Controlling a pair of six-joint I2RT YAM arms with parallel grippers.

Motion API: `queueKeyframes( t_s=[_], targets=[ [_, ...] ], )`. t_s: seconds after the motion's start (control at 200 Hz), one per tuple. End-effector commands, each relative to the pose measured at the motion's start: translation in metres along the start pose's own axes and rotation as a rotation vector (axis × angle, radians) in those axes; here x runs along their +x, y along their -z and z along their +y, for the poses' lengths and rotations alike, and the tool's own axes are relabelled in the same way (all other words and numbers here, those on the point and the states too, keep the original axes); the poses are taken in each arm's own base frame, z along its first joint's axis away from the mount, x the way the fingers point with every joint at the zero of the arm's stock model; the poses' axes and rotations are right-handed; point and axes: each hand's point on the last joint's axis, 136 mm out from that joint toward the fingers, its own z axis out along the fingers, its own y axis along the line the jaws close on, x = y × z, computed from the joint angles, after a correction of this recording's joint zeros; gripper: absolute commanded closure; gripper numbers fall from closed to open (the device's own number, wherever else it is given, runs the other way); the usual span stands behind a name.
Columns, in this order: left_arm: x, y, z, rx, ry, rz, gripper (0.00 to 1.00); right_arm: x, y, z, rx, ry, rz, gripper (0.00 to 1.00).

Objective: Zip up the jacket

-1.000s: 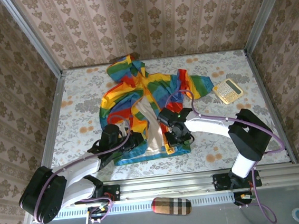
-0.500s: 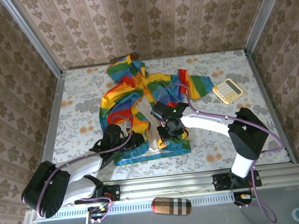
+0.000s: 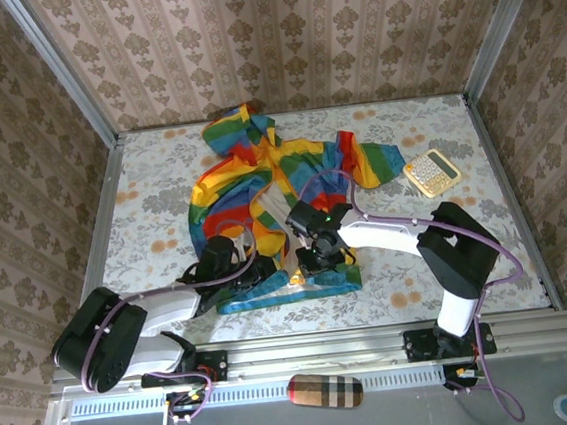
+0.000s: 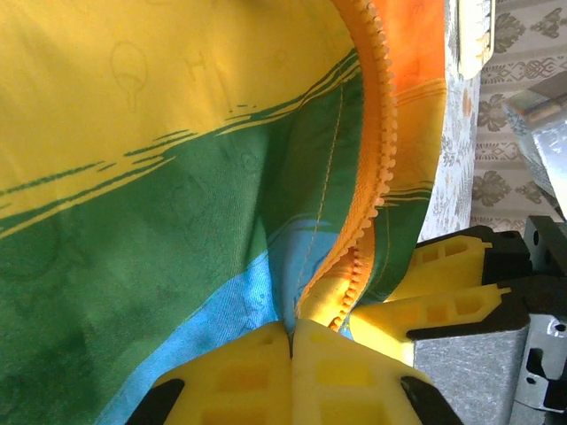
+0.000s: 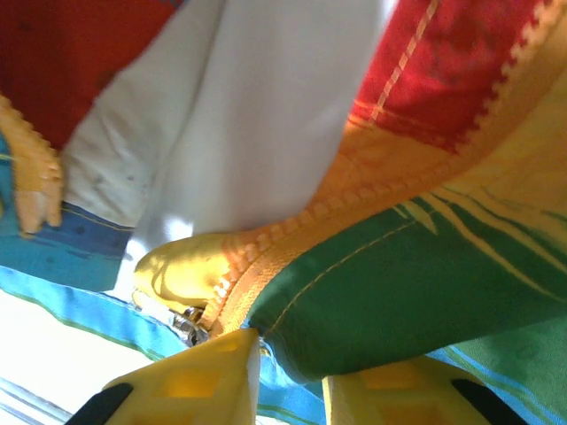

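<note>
Rainbow-striped jacket point(image 3: 261, 189), open, mid-counter point(image 3: 450, 277). I read left end effector point(image 4: 291, 341) pinching its hem beside the orange zipper point(image 4: 376, 159); right end effector point(image 5: 292, 363) open at the facing edge.

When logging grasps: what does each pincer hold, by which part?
Left pincer pinches the jacket at its orange zipper edge; right pincer holds nothing, open by the jacket's green stripe beside the zipper teeth.
</note>
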Motion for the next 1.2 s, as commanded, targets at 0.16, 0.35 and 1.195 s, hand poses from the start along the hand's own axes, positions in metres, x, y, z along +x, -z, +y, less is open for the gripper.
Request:
queueKeyframes(
  t_s=[0.16, 0.35, 1.195],
  targets=[
    [0.0, -0.006, -0.01, 0.035, -0.045, 0.027, 1.0, 0.004, 0.013, -0.001, -0.003, -0.011, -0.024, 0.68],
    [0.001, -0.007, -0.011, 0.039, -0.047, 0.031, 1.0, 0.004, 0.023, 0.0, -0.05, -0.021, -0.107, 0.64],
    [0.008, -0.005, -0.016, 0.021, -0.052, 0.074, 1.0, 0.023, 0.002, -0.032, -0.138, -0.175, -0.27, 0.53]
  ],
)
